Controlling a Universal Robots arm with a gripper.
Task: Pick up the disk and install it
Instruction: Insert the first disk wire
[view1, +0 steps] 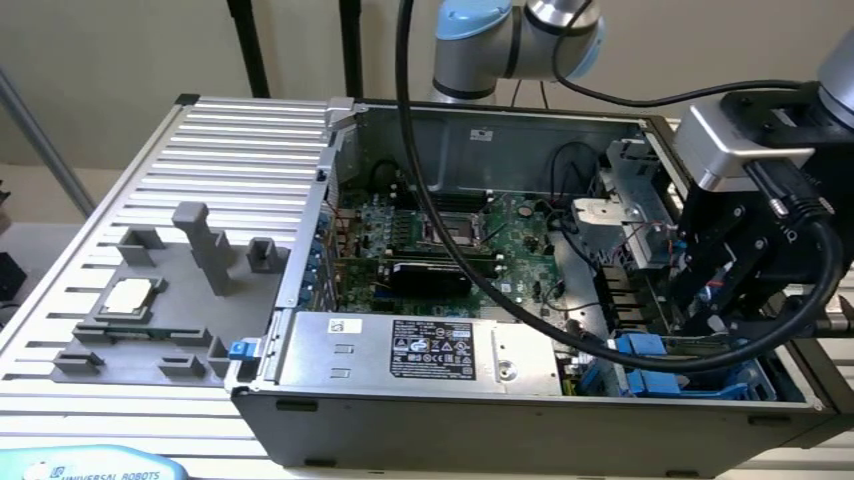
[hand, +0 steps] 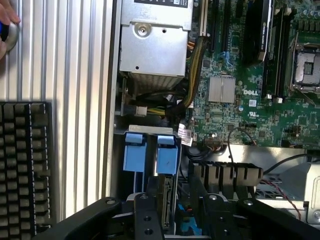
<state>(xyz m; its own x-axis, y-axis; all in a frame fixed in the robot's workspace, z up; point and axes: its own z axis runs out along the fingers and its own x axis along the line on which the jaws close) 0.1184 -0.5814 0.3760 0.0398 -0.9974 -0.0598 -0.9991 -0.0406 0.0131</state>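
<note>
Motherboard green, speckled with silver and black parts. Power supply box silver, with black label, white print. Drive carriers bright blue. Computer case grey. Counter pale silver-grey, ribbed in parallel stripes. Fixture blocks mid grey. Gripper black. Cables black. Keyboard black, grid of keys.

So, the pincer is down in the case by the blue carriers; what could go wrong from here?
1. The disk stands close beside a second blue carrier; if slightly tilted, it may jam against it.
2. The pincer sits near loose wires; it might pinch them.
3. The arm's black cable hangs over the motherboard; it could snag parts.
</note>
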